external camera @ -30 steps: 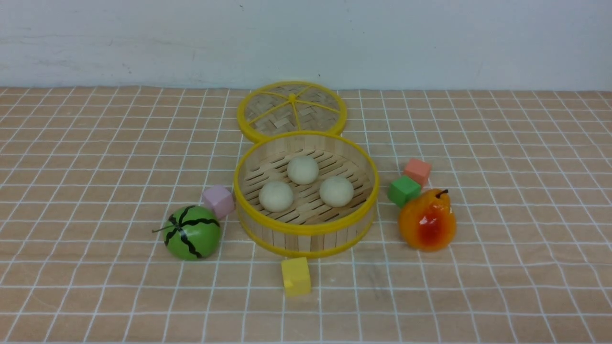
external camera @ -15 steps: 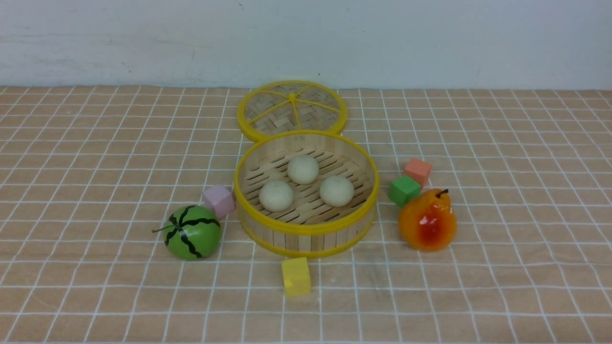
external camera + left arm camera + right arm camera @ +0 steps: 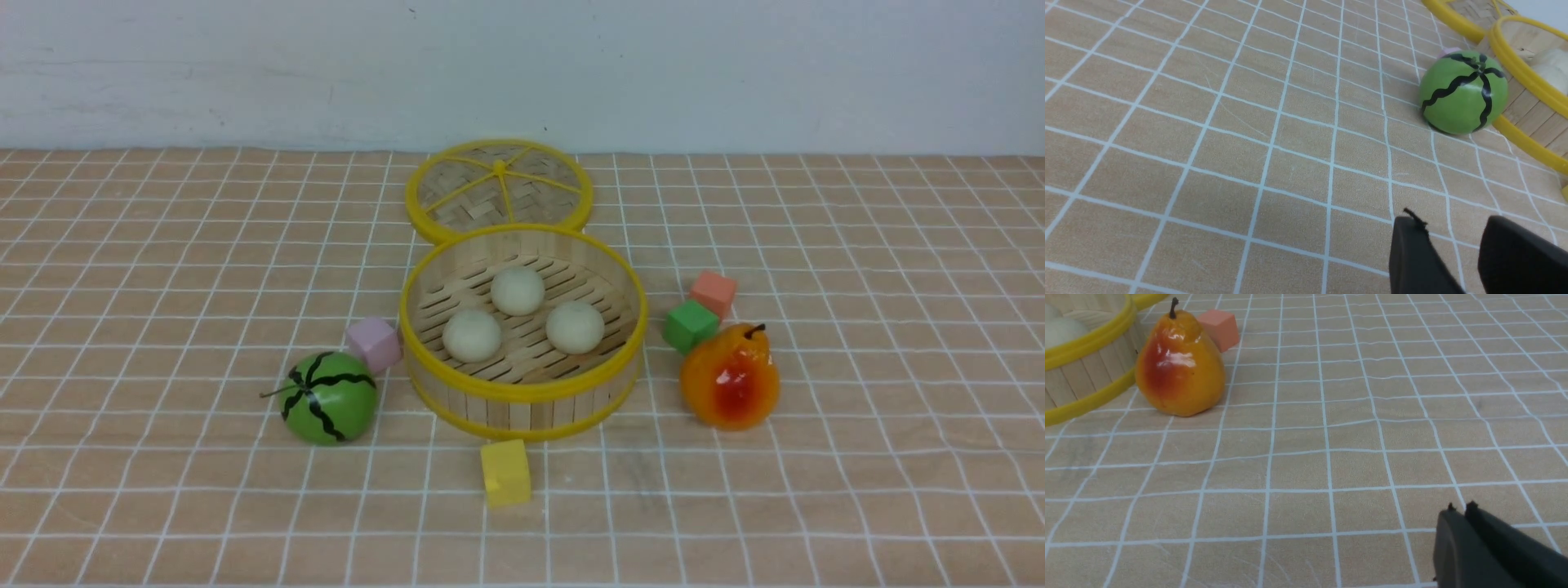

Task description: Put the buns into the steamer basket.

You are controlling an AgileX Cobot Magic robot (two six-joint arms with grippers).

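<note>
Three cream-white buns (image 3: 517,290) (image 3: 472,335) (image 3: 575,327) lie on the slatted floor of the round bamboo steamer basket (image 3: 522,408), which stands mid-table. Neither arm shows in the front view. In the left wrist view my left gripper (image 3: 1453,222) hovers low over bare cloth, open, with nothing between its fingers; the basket's yellow rim (image 3: 1523,77) and a bun (image 3: 1551,69) are far off at the frame's edge. In the right wrist view my right gripper (image 3: 1461,507) is shut and empty over the cloth, well away from the basket (image 3: 1086,343).
The woven lid (image 3: 498,188) lies flat behind the basket. A green watermelon ball (image 3: 329,398) and a pink cube (image 3: 373,343) sit to its left, and a yellow cube (image 3: 505,472) in front. On the right are a green cube (image 3: 690,325), an orange cube (image 3: 713,291) and a glossy pear (image 3: 729,377).
</note>
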